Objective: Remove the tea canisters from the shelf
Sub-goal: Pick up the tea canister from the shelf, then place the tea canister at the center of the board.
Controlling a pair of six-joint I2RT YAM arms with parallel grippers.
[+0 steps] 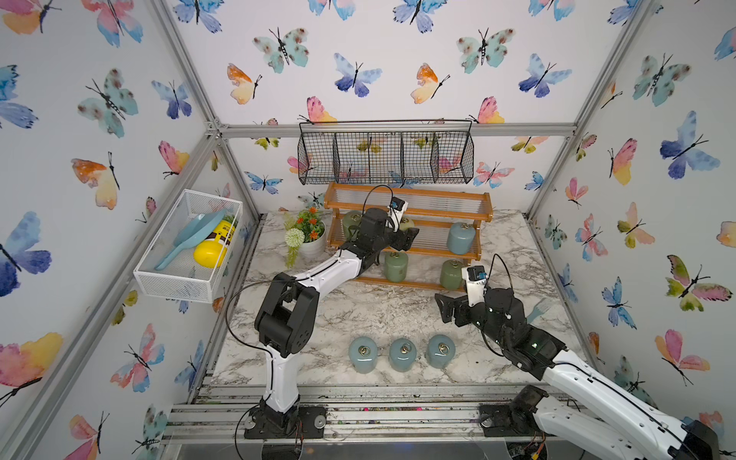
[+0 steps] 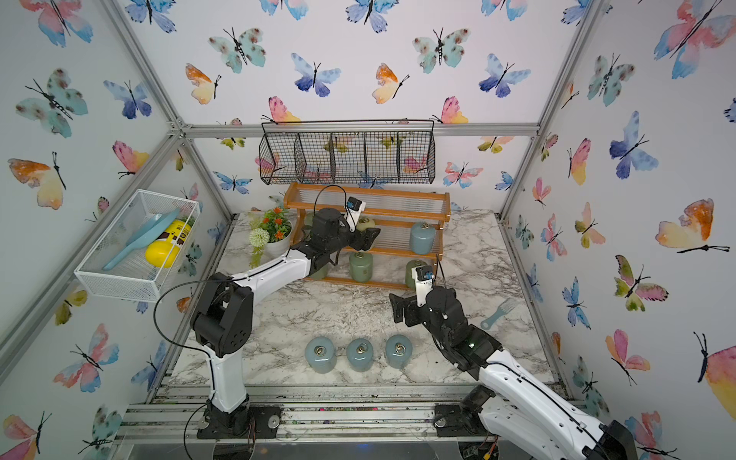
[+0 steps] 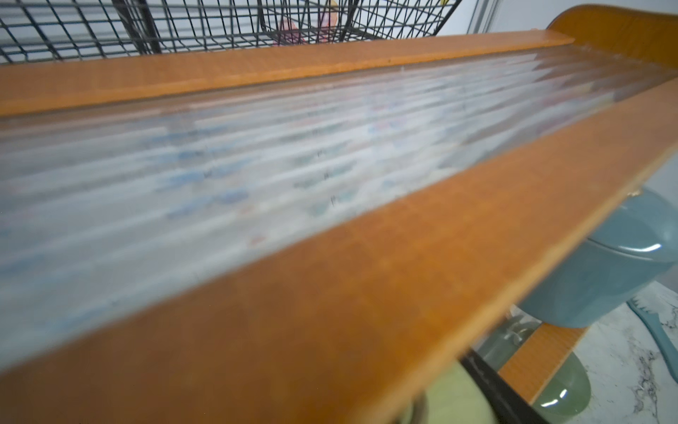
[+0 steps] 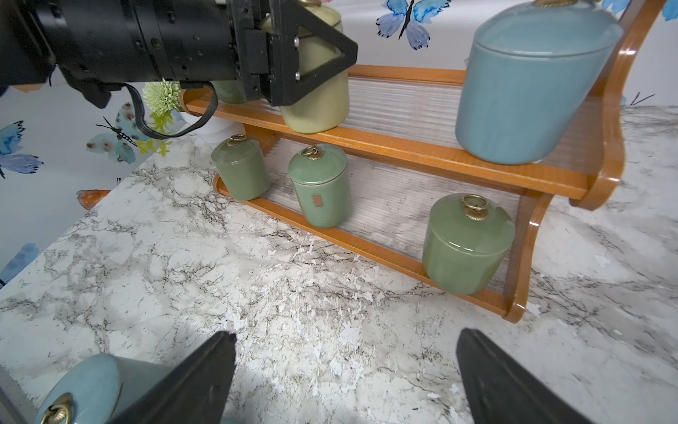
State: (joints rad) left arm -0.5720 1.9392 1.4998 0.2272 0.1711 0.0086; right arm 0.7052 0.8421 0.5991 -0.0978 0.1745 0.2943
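The black wire basket (image 1: 386,157) is hanging low over the shelf (image 1: 406,194), and the white flower pot (image 1: 314,243) is crowding the shelf's end at the table's (image 1: 378,310) back edge. The left gripper (image 1: 407,237) is reaching into the middle tier about halfway along, jaws straddling the cream-yellow canister (image 4: 319,106); whether they are pressing it cannot be told. One pale blue canister (image 4: 528,91) is sitting at the tier's end away from the flower pot, and three sage green canisters (image 4: 319,187) are lining the bottom tier. The right gripper (image 4: 348,374) is hovering over the table, jaws wide apart. Three pale blue canisters (image 1: 402,354) are standing along the table's front edge. All are glossy cylinders with domed lids and brass-coloured rings. The shelf is pairing orange-brown wood with clear ribbed panels, and the table is showing a flaking marble print.
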